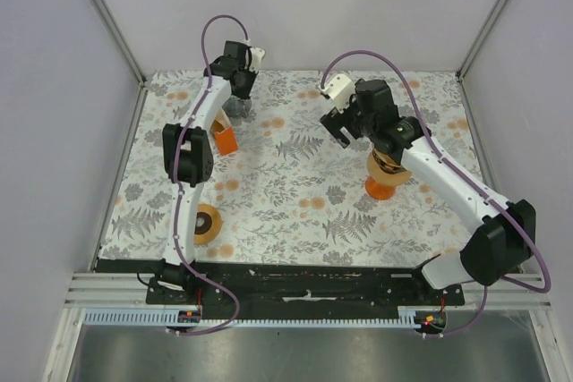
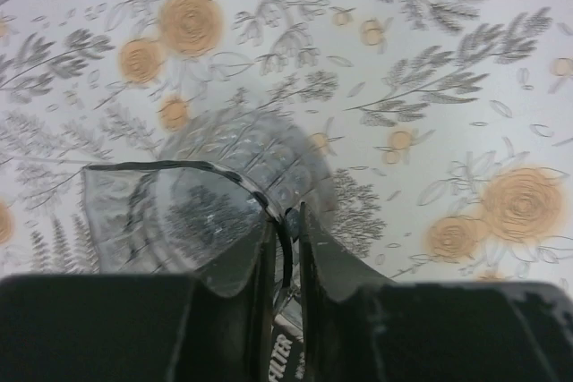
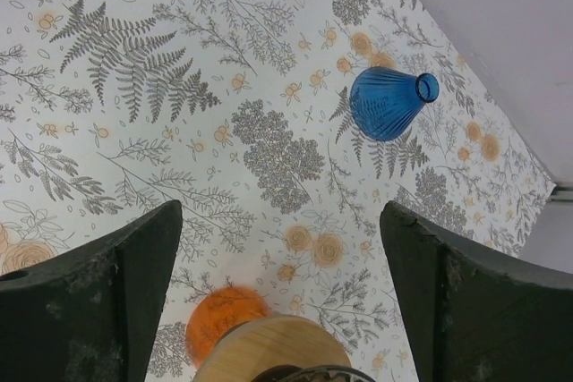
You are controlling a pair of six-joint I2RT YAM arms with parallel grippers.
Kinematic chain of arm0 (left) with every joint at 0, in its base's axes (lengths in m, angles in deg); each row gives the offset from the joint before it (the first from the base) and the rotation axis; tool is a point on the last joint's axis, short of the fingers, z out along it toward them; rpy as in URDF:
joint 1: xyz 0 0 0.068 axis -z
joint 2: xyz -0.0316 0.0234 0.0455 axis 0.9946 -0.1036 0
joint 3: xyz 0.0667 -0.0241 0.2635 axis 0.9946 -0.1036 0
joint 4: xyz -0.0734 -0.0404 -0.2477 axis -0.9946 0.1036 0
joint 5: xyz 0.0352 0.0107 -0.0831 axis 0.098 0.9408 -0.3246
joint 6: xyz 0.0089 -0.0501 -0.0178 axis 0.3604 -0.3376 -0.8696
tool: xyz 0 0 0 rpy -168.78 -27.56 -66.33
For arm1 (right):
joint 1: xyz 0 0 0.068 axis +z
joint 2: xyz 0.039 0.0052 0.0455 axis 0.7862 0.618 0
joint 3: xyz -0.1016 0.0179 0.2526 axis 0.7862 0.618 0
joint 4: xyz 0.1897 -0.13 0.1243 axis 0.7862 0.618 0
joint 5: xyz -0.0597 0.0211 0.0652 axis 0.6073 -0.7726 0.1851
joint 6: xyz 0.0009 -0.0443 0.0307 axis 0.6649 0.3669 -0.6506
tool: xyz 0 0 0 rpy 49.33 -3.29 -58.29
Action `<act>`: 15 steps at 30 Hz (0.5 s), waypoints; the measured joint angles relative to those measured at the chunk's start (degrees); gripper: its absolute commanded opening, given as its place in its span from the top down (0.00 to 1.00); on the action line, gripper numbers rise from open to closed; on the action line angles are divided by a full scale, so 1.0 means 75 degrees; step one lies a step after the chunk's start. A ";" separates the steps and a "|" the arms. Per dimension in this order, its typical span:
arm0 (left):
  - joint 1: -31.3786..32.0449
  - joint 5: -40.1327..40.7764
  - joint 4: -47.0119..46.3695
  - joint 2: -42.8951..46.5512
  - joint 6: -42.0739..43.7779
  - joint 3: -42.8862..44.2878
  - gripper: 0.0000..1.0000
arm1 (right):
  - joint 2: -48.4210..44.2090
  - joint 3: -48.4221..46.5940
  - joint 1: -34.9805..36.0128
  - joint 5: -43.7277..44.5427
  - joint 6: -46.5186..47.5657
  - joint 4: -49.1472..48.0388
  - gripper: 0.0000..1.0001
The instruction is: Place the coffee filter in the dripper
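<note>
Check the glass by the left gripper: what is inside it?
Nothing shows in the glass, only the cloth pattern through it. The left gripper covers its near side.

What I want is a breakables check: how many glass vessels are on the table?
2. A clear dimpled glass vessel at far left, its rim pinched by the left pincer; a blue ribbed vase near the wall, in the right wrist view. Others may be hidden.

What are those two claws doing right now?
Left gripper: closed on the rim of the clear dimpled glass vessel.
Right gripper: open, holding nothing.
</note>
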 measured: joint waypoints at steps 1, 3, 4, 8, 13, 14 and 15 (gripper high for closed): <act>0.0023 -0.0134 -0.0026 0.0015 0.0032 -0.0044 0.93 | -0.0055 0.0067 0.0000 0.0020 -0.0003 -0.0003 0.02; 0.0099 -0.0446 -0.0131 0.0154 0.0114 -0.0379 0.98 | -0.0187 0.0181 -0.0009 0.0052 -0.0029 0.0017 0.02; 0.0146 -0.0504 -0.0198 0.0262 0.0187 -0.0568 0.98 | -0.0286 0.0230 -0.0015 0.0055 -0.0052 0.0044 0.02; 0.0487 -0.1163 -0.0318 0.1209 0.0452 -0.2022 0.98 | -0.0758 0.0353 -0.0073 0.0093 -0.0169 0.0050 0.02; 0.1105 -0.2206 -0.0251 0.2419 0.0746 -0.3797 0.98 | -0.1530 0.0577 -0.0166 0.0125 -0.0341 0.0038 0.02; 0.1250 -0.2463 -0.0242 0.2713 0.0836 -0.4229 0.98 | -0.1693 0.0638 -0.0189 0.0125 -0.0367 0.0041 0.02; 0.1384 -0.2669 -0.0207 0.2981 0.0918 -0.4587 0.98 | -0.1833 0.0699 -0.0201 0.0128 -0.0379 0.0038 0.02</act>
